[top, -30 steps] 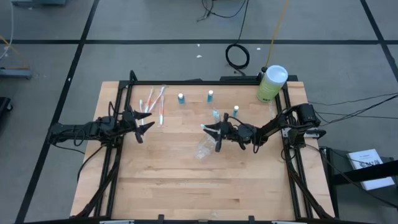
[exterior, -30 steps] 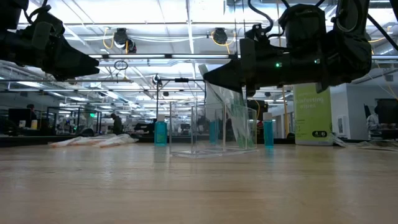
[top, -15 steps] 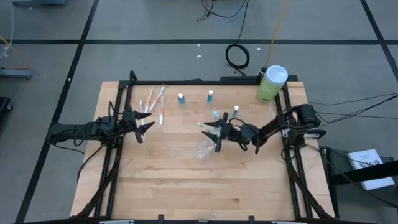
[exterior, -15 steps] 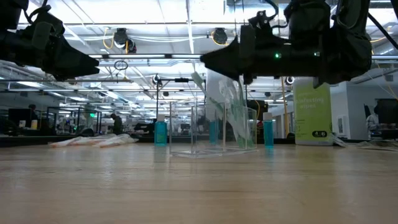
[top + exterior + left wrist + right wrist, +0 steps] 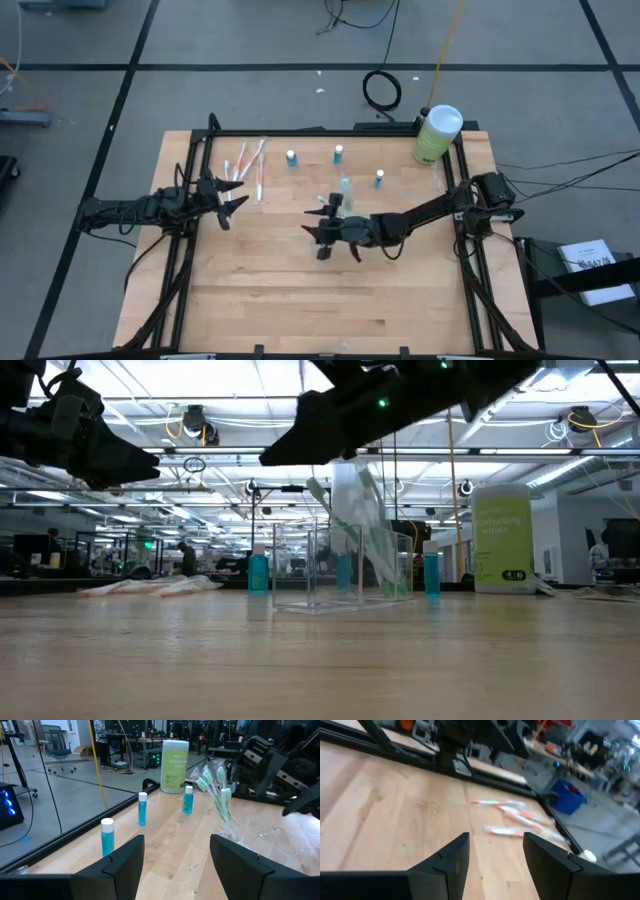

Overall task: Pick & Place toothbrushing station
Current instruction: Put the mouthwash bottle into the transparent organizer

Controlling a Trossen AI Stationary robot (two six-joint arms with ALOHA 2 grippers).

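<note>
Right end effector (image 5: pixel 322 232) outstretched, empty, above holder (image 5: pixel 340 570)

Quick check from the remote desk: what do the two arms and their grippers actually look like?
Both arms are slim, black, jointed links with black cables trailing along them. The left gripper and right gripper each end in two dark, wedge-shaped fingers. A small green light glows on the right arm.

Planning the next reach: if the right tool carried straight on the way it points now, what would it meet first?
Probably the pink-white toothbrushes lying on the table. The right tool, open and empty, points toward the left arm's side; bare wood lies between. The left tool waits near them, so depth is uncertain.
</note>
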